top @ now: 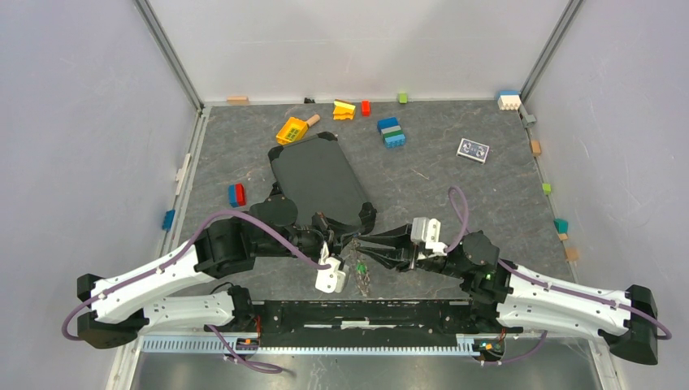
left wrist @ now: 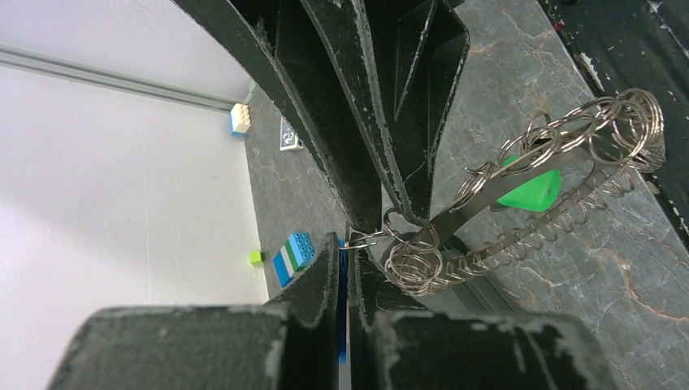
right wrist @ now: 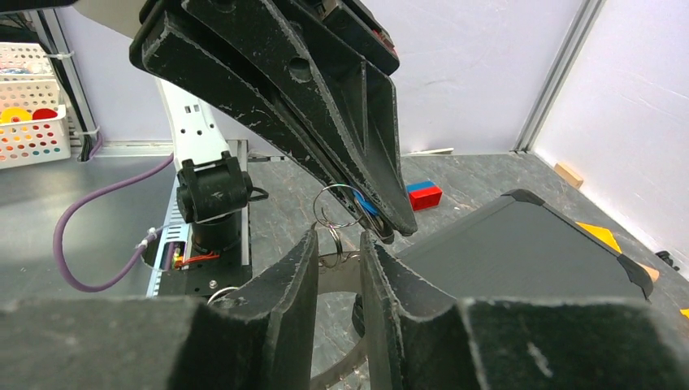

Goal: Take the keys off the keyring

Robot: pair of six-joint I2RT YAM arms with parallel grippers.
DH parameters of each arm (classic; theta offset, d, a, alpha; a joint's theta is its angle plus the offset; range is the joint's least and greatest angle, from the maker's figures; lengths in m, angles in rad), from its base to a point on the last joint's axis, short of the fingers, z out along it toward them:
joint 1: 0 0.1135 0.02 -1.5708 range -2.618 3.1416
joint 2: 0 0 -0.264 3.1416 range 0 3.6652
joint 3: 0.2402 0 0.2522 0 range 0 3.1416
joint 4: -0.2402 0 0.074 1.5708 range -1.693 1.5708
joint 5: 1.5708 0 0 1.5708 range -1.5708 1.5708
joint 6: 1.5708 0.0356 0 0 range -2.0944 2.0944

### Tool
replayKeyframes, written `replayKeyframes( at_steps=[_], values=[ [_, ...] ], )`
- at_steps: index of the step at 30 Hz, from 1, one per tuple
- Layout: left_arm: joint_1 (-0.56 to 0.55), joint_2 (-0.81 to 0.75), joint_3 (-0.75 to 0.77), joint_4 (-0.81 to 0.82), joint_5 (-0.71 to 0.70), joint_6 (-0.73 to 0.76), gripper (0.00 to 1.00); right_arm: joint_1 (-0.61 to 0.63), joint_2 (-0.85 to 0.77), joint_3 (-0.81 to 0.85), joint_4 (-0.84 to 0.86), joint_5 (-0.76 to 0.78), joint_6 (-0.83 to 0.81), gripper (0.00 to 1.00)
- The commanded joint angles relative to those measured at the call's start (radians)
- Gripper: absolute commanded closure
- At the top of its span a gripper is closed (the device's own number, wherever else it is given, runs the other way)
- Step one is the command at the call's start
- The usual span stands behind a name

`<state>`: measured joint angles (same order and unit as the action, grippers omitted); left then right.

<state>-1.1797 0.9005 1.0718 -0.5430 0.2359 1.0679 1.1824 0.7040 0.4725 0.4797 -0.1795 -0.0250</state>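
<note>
The keyring [left wrist: 467,207] hangs in the air between the two grippers, above the near middle of the grey table [top: 487,211] and just on the near side of a dark flat case [top: 317,175]. From the left wrist it reads as a flat grey metal band bent into an arc. Its outer edge is crowded with many small wire rings [left wrist: 626,130], which overlap like coils and bunch into a tight cluster [left wrist: 410,264] at the end nearest the grippers. A bright green tag [left wrist: 532,188] sits against the inner side of the band, about halfway along the visible arc. From overhead, the same green spot shows just below the meeting fingertips, with a thin greyish bunch dangling under it. Individual keys are too small to make out there. The left gripper [left wrist: 348,258] is clenched tight, and a sliver of blue, seemingly the blue-headed key [left wrist: 343,325], is pinched between its fingers. A thin wire loop comes out at its tip. The right gripper [right wrist: 337,244] is closed down to a narrow gap. The end of the band lies across that gap, with a small ring just above it, so it appears to be closing on the keyring. The tips of the two grippers almost touch.
</note>
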Motion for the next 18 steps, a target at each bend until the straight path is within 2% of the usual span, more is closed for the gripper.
replayKeyframes(
  at_steps=[1, 10, 18],
  values=[
    [0.000, -0.012, 0.004, 0.075, 0.002, -0.001, 0.98, -0.001, 0.013, -0.009, 0.054, 0.034, 0.011, 0.71],
    [-0.001, -0.015, 0.004, 0.077, -0.001, -0.005, 0.98, -0.001, 0.032, -0.014, 0.050, 0.092, 0.010, 0.77],
    [-0.001, -0.019, 0.002, 0.080, 0.003, -0.009, 0.98, -0.001, 0.028, -0.021, 0.075, 0.106, 0.009, 0.91]
  ],
)
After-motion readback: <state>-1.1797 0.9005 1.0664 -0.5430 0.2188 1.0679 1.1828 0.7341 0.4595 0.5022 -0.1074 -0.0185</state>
